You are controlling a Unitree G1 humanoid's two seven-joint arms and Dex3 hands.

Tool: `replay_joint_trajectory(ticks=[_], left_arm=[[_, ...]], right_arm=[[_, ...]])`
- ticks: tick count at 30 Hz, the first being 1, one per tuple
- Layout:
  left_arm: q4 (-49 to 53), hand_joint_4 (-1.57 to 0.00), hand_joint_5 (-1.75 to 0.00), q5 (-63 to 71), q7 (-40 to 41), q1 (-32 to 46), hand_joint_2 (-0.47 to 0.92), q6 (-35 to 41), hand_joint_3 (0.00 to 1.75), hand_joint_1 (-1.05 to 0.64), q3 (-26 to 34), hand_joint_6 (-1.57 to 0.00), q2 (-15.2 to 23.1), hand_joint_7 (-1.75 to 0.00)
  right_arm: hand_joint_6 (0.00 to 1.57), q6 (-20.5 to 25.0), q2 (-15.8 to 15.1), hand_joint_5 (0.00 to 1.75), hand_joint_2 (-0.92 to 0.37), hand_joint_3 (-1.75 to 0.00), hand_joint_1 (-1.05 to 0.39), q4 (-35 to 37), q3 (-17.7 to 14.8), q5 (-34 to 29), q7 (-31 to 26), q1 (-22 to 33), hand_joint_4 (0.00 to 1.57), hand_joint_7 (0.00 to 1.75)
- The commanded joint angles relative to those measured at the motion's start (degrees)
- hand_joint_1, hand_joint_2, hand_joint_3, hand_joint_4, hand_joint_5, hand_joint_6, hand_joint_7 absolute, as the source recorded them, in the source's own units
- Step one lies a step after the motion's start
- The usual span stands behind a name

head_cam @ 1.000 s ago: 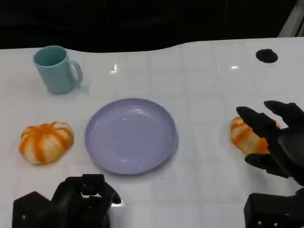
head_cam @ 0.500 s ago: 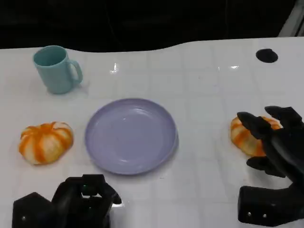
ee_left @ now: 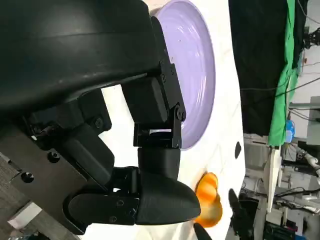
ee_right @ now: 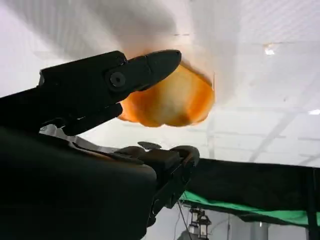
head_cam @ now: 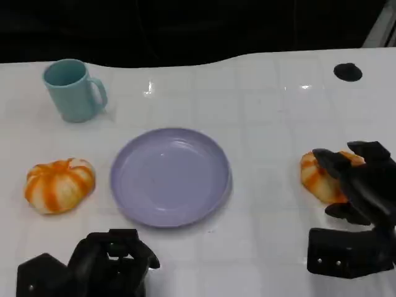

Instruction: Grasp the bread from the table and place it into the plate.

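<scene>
1. The bread (head_cam: 317, 177), an orange-and-cream striped, pumpkin-shaped roll, sits on the table (head_cam: 266, 105) at the robot's right, well apart from the plate (head_cam: 170, 176), w/ bare tabletop between
2. Right hand (head_cam: 359, 185) is by far the nearer: its fingers (head_cam: 331, 162) drape over the roll's top and far side, so the bread lies under and just inboard of them. Right wrist view shows 1 finger (ee_right: 125, 75) laid across the bread (ee_right: 172, 102) and another below it, spread around it; whether they press it yet I can't tell
3. Roll looks round and squat, no clear long axis, glossy ribbed crust; prob firm enough for a wrap grip
4. Plate is lavender, shallow, lies to the robot's left of the bread, so the carry goes that way
5. Left hand (head_cam: 108, 266) sits low near the table's front edge, fingers curled in, holding nothing
6. A 2nd similar bread (head_cam: 60, 184) lies left of the plate; a teal mug (head_cam: 73, 90) stands behind it
</scene>
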Motion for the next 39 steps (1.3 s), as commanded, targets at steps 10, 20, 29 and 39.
replay_joint_trajectory(ticks=[10, 20, 29, 39], left_arm=[[-1.33, -1.57, -1.25, 0.14, 0.76, 1.16, 0.48, 0.58, 0.83, -1.05, 0.21, -1.39, 0.62, -0.84], [-0.99, -1.57, -1.25, 0.2, 0.37, 1.32, 0.49, -0.69, 0.83, -1.05, 0.11, -1.37, 0.45, -0.84], [-1.46, -1.57, -1.26, 0.24, 0.73, 1.32, 0.48, 0.25, 0.82, -1.05, 0.08, -1.39, 0.36, -0.85], [-1.29, -1.57, -1.26, -0.08, 0.17, 1.19, 0.48, 0.56, 0.81, -1.05, 0.39, -1.38, 0.57, -0.85]], right_arm=[[0.33, -1.46, 1.93, 0.29, -0.91, -0.01, -0.57, 18.77, 4.63, 2.94, -5.66, -9.54, 0.22, 0.02], [0.98, -12.6, 3.55, 1.67, -0.87, -0.18, -0.16, 31.58, 6.38, 6.99, -18.7, -13.54, 0.88, 0.82], [0.68, -15.33, 3.5, 1.75, -0.45, -0.88, -0.16, 33.98, 8.26, 7.13, -27.41, -14.11, 0.89, 1.74], [0.72, -20.74, 2.27, 1.75, -0.34, -1.07, -0.14, 31.7, 10.03, 6.6, -36.56, -12.68, 0.96, 1.75]])
